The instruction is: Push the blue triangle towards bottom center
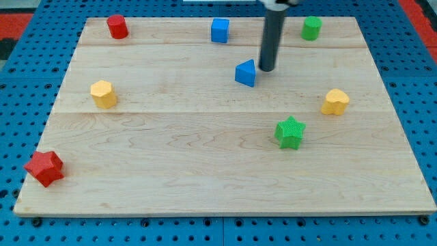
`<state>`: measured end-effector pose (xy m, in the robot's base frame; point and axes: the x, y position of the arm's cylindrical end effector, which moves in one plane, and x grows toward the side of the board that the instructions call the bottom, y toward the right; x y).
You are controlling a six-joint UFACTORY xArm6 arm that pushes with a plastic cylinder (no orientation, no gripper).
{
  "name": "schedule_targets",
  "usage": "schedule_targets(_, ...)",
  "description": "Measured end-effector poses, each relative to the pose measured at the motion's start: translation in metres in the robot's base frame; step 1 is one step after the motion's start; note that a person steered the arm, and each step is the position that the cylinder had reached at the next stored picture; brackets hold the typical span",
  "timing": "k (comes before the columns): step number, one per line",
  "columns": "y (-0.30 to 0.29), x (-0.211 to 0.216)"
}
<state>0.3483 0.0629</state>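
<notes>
The blue triangle (pixel 246 73) sits on the wooden board (pixel 205 150), a little above and right of the board's centre. My tip (pixel 265 70) is just to the triangle's right, close to its upper right edge; I cannot tell if they touch. The dark rod rises from there to the view's top.
A blue cube (pixel 219 30) is at top centre. A green cylinder (pixel 311 28) is at top right, a red cylinder (pixel 117 26) at top left. A yellow hexagon (pixel 103 94) is at left, a yellow heart (pixel 335 102) at right, a green star (pixel 290 132) at lower right, a red star (pixel 44 168) at bottom left.
</notes>
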Motion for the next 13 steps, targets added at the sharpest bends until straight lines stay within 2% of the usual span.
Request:
schedule_targets(1, -0.007, 0.064)
schedule_targets(2, -0.014, 0.06)
schedule_targets(3, 0.047, 0.024)
schedule_targets(4, -0.011, -0.02)
schedule_targets(5, -0.039, 0.039)
schedule_targets(6, -0.003, 0.096)
schedule_targets(8, -0.023, 0.015)
schedule_targets(9, -0.074, 0.051)
schedule_targets(10, -0.02, 0.112)
schedule_targets(11, -0.039, 0.132)
schedule_targets(12, -0.084, 0.105)
schedule_targets(13, -0.076, 0.136)
